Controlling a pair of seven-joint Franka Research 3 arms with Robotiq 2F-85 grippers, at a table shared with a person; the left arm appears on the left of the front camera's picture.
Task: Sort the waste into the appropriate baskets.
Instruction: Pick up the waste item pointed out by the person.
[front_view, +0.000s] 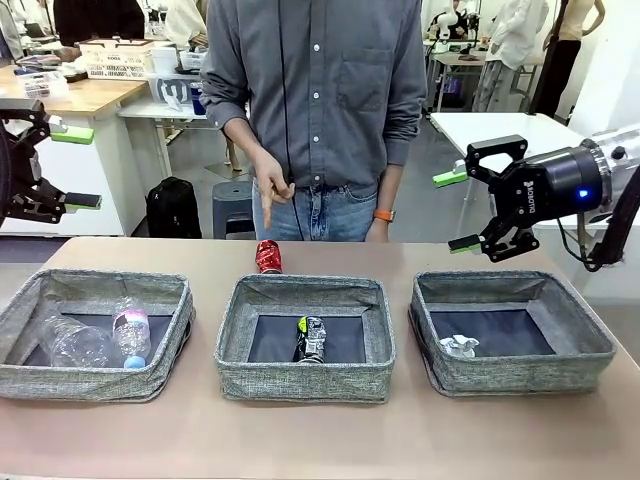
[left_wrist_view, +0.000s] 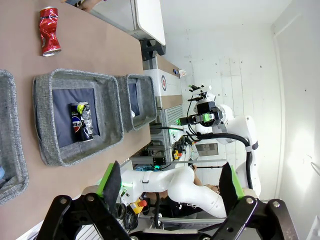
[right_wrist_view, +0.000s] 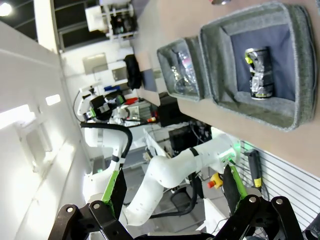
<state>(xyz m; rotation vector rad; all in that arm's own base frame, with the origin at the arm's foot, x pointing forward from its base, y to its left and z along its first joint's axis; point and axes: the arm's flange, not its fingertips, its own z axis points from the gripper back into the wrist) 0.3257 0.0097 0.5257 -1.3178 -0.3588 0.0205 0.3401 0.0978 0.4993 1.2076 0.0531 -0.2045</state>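
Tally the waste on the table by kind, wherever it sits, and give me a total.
Clear plastic bottles: 2, an unlabelled one and a pink-labelled one, both in the left basket.
Cans: 2, a red can on the table, a dark can in the middle basket.
Paper wads: 1, the white paper wad in the right basket.
Total: 5

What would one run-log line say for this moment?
left gripper: open, empty | right gripper: open, empty | red can: on table behind middle basket | person's hand: pointing down at it
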